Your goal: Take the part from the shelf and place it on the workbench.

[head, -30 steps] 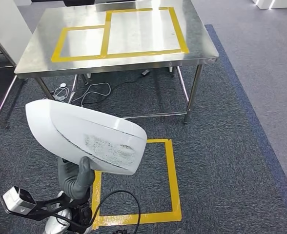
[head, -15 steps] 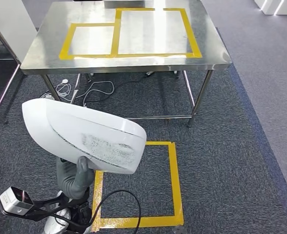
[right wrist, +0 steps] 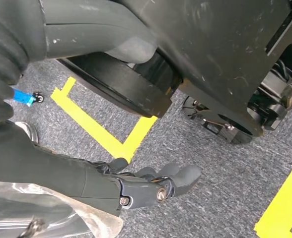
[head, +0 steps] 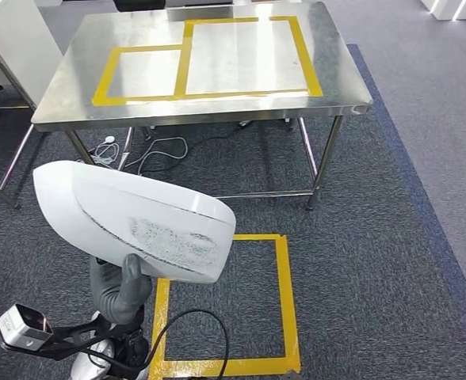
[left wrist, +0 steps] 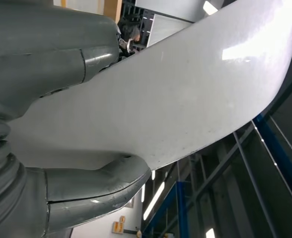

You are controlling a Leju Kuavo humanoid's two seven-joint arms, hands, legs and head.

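Observation:
The part (head: 135, 218) is a large white curved shell with a rough grey patch on its side. My left hand (head: 120, 289) holds it from below at the lower left of the head view, above the carpet. In the left wrist view the grey thumb (left wrist: 96, 186) and fingers (left wrist: 62, 54) clamp the part's (left wrist: 182, 94) edge. The workbench (head: 332, 71) is a steel table ahead of me, some way beyond the part, with yellow tape rectangles (head: 182, 63) on its top. My right hand (right wrist: 152, 186) hangs over the carpet with its fingers apart and nothing in them.
A yellow tape square (head: 284, 301) marks the carpet between me and the bench. Cables (head: 158, 146) lie under the bench. A white cabinet (head: 15, 39) stands at the far left. A blue carpet border (head: 422, 222) runs along the right.
The whole picture has shifted a little as the camera moved, and the workbench now sits slightly lower in view. The part stays in my left hand in the same pose.

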